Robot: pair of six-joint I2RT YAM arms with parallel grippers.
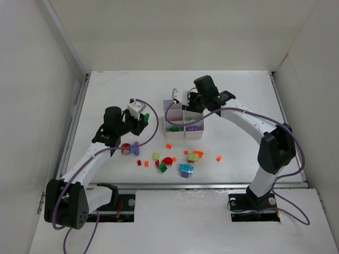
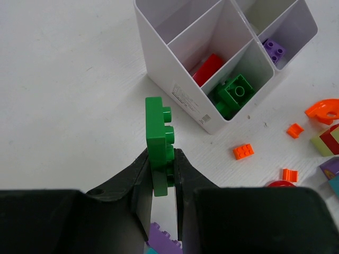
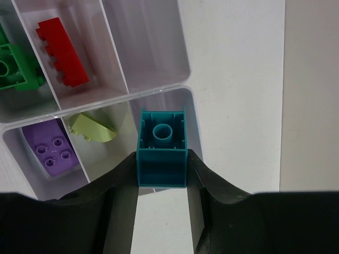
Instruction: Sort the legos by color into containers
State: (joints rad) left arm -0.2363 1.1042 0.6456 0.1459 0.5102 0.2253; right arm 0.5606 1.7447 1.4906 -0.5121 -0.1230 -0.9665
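While gripping a teal brick (image 3: 161, 151), the right claw (image 3: 162, 160) overhangs the tray (image 3: 123, 96).

You won't find any text you can read. The only print is a small label (image 2: 186, 101) on the tray's (image 2: 159, 58) outer wall, too fine to make out.

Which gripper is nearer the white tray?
Right. The right gripper hangs over the tray, cyan brick in its jaws; the left gripper, holding a green brick, is off beside it.
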